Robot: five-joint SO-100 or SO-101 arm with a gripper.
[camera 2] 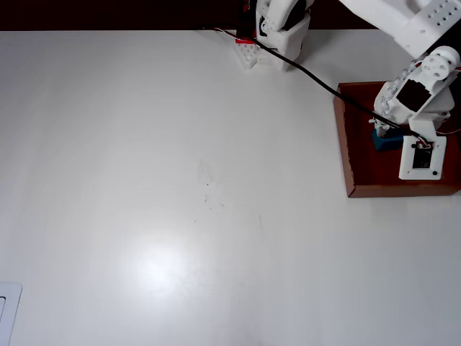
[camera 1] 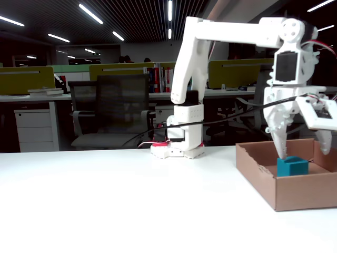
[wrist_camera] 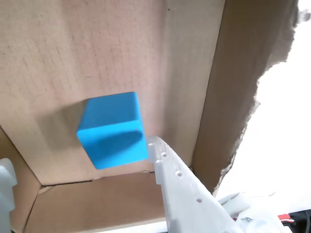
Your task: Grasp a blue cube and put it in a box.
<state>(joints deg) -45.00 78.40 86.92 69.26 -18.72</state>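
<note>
The blue cube [wrist_camera: 112,130] lies on the floor of the brown cardboard box [wrist_camera: 228,87]. In the fixed view the cube [camera 1: 292,166] sits inside the box [camera 1: 305,192] at the right of the table. My gripper [camera 1: 304,155] hangs just above it, open, with one finger on each side and nothing held. In the wrist view one white finger [wrist_camera: 177,187] ends beside the cube's lower right corner. The other finger shows only at the left edge. My gripper [wrist_camera: 77,153] is open there too. In the overhead view the cube [camera 2: 384,141] peeks out from under my wrist, inside the box [camera 2: 344,144].
The arm's base [camera 2: 266,43] stands at the table's far edge, with a black cable [camera 2: 324,81] running to the wrist. The box has a ragged torn wall [wrist_camera: 252,107]. The white table [camera 2: 180,180] spreads left of the box. Office chairs [camera 1: 113,113] stand behind.
</note>
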